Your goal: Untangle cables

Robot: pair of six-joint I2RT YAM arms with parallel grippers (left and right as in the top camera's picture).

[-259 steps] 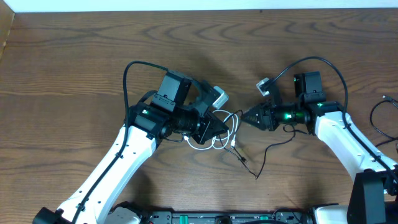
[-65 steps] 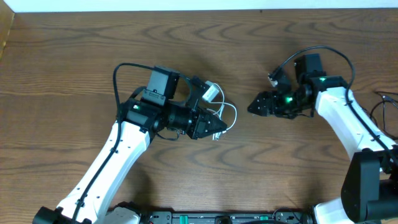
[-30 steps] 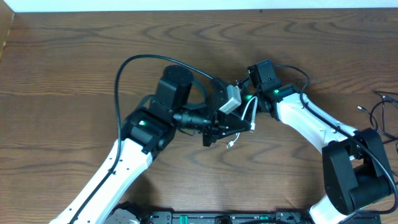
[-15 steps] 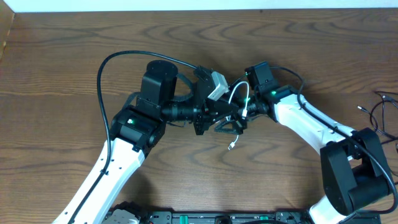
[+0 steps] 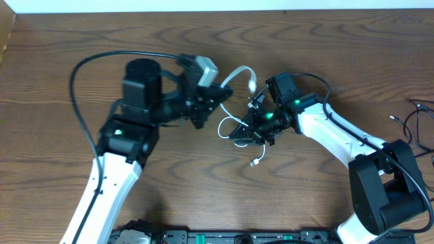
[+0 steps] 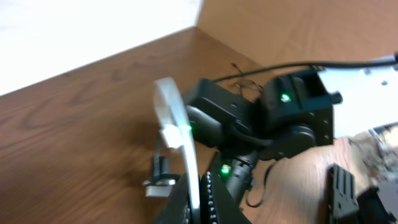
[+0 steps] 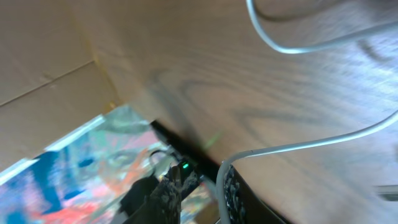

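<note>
Two arms met near the middle of the wooden tabletop (image 5: 325,196), tips facing each other and close together. A bundle of thin black cords (image 5: 412,122) lay at the tabletop's right edge, well apart from both arms; whether the task's black cable was among them could not be told. The left arm's own thick black wire (image 5: 88,61) looped high over its base, clear of the work.

In the left wrist view the dark body of the right arm (image 6: 273,124) filled the space just behind the cable and hid the tabletop there.

The left tool (image 5: 218,95) was clenched on the white cable (image 5: 237,70), which rose from between its fingers (image 6: 193,199) and arched over toward the right arm. Below that arch the cable made a small loop beside the right tool (image 5: 243,133), and its plug (image 5: 256,163) lay on the tabletop just below.

From the right wrist, one strand of the white cable (image 7: 292,48) crossed above and another ran down between the two visible fingers (image 7: 231,186). Whether that tool was clenched on it could not be told.
</note>
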